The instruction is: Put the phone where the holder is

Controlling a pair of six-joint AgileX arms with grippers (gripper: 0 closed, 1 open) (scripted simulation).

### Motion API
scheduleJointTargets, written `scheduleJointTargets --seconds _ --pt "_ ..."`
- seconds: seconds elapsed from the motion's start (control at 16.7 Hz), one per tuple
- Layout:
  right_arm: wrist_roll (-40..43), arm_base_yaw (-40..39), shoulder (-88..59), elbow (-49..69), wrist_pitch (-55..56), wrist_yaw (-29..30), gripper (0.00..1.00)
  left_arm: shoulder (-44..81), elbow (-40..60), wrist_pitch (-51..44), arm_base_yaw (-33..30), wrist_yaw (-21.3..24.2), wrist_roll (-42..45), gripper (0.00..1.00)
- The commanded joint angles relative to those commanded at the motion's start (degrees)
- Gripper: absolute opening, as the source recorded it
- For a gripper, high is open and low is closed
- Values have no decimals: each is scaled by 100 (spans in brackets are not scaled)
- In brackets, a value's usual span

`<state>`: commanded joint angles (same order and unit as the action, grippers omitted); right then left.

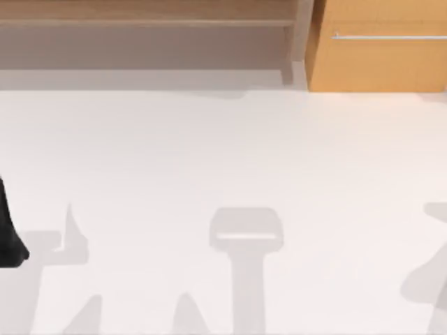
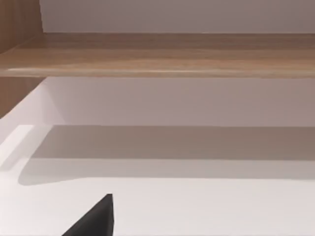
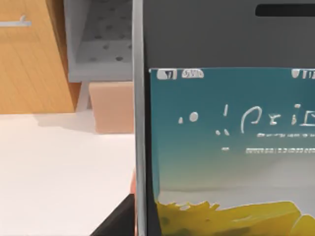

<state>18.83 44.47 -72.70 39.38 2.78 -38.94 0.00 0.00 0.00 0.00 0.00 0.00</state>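
Note:
The phone stands very close in the right wrist view: dark body, silver rim, lit teal and yellow screen with white marks. A dark finger of my right gripper lies against its rim, so the gripper is shut on the phone above the white table. The holder is partly in view. My left arm is parked at the table's left edge, and a black tip of its gripper hangs over bare table.
An orange wooden cabinet with a silver handle stands at the back right. A low wooden shelf runs along the back. The tan holder sits by a grey shelf unit. Grey shadows lie on the table's near part.

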Motion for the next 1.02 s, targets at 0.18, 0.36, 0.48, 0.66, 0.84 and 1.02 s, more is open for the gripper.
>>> scheduleJointTargets --seconds 0.18,0.36,0.48,0.66,0.84,1.02 --pt "2 -210 -168 -48 316 309 0 0 0 0 0 0 0 100" --pt "118 -552 -463 13 593 494 0 0 0 0 0 0 0 100" --pt "52 -706 -732 79 712 469 0 0 0 0 0 0 0 100" --pt "-55 -739 -935 152 779 406 0 0 0 0 0 0 0 100" --pt "-55 -739 -935 152 779 406 0 0 0 0 0 0 0 100" --pt "-55 -739 -935 152 779 406 23 0 0 0 0 0 0 100"
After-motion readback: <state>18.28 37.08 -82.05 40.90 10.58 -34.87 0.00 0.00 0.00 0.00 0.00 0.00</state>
